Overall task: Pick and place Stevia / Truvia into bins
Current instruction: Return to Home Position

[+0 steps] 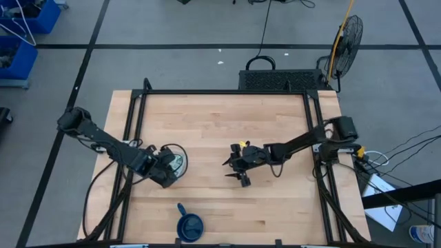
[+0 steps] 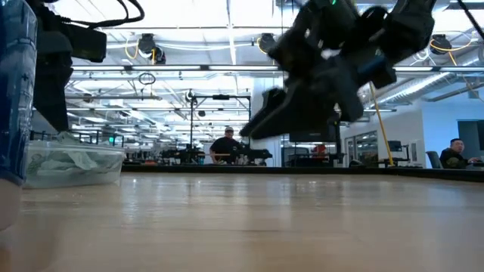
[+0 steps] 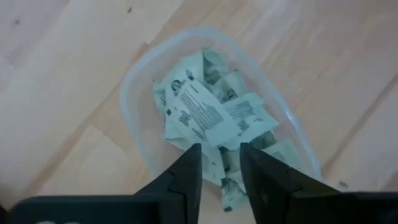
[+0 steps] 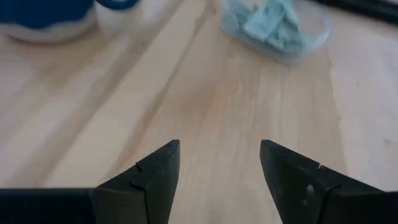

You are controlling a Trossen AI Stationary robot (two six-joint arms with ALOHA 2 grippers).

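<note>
One clear plastic tub [image 3: 138,118] holds every Stevia sachet [image 3: 205,112] in sight. They lie in a loose heap, overlapping and partly folded, so I cannot count them. The left wrist view shows perhaps eight or more faces or corners, with the rest buried underneath. The sachets are small, flat paper rectangles in pale green and white. The topmost lies tilted with its back up, and its block of fine print is too small to read.

The near end of the tub is hidden behind the left pincer [image 3: 221,152]. It hangs over the tub with its two dark fingers a narrow gap apart and nothing held between them. From above, the left arm's wrist covers part of the tub, which stands on the left half of the wooden worktop [image 1: 220,124].

The right pincer [image 4: 217,149] is near the middle of the worktop, well apart from the tub. Its jaws are partly open and empty, and in the low view it hangs clear of the surface.

One dark blue cup [image 1: 191,224] with a handle stands near the front edge, between the two arms. At table height it is only a blurred blue mass cut off by the picture's edge, and it hides one end of the tub.

One floor fan [image 1: 350,33] stands beyond the worktop's far right corner. Two people show in the room behind, one person [image 2: 228,143] near the centre and another person [image 2: 454,153] at the far right, both too small to make out further.
</note>
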